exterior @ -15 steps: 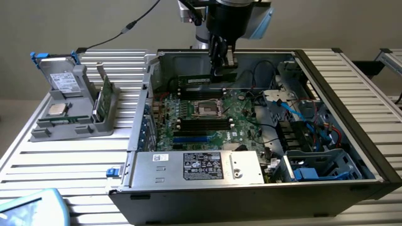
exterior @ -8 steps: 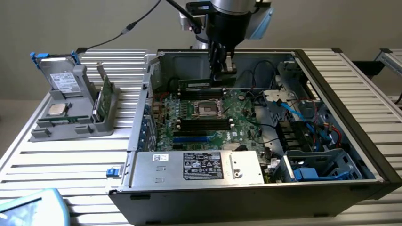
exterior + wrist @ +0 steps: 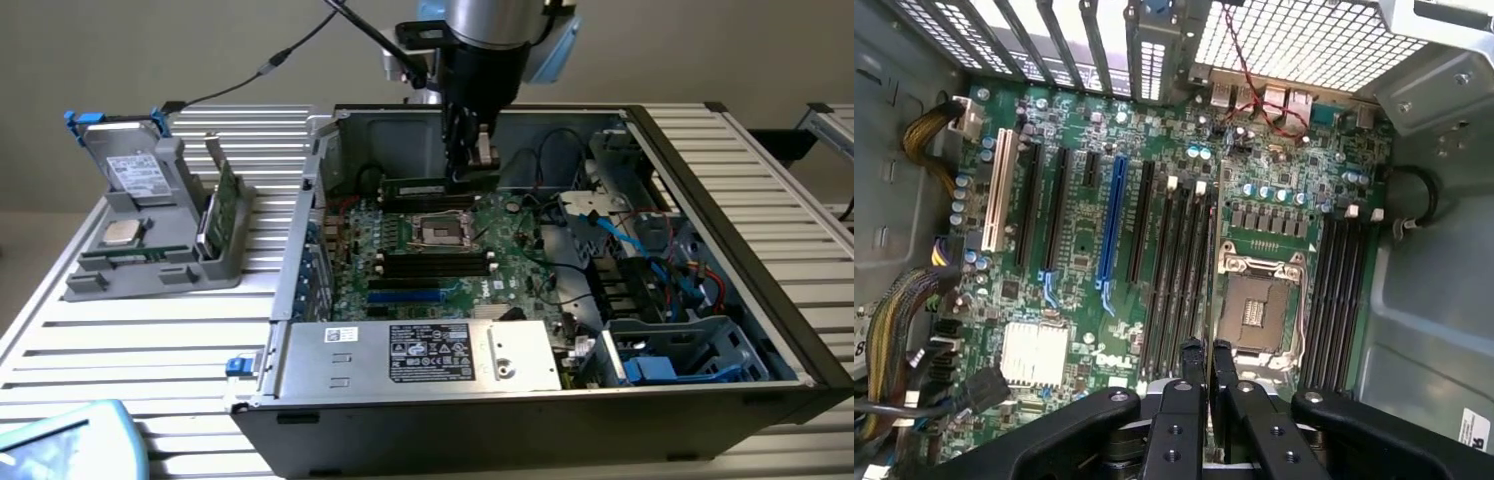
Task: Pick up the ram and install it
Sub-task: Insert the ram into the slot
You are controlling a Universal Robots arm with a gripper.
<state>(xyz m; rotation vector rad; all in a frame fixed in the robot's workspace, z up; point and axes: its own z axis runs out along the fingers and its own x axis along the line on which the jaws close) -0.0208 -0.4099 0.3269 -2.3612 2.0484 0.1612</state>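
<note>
Exterior view, gripper (image 3: 470,172) pinching ram (image 3: 420,188) above motherboard (image 3: 521,228), part of its middle hidden behind the gripper

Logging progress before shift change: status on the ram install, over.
Gripper shut on the ram. Ram held above the motherboard near the CPU socket, not seated. Memory slots bare, nothing seen across them.

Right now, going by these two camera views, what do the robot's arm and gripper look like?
The arm is a silver-grey cylinder with light blue joint covers. Black cables with a grey connector run off it toward the exterior view's left. The gripper is black. In the wrist view its slim fingers sit on flat black linkage bars dotted with round pivot pins.
</note>
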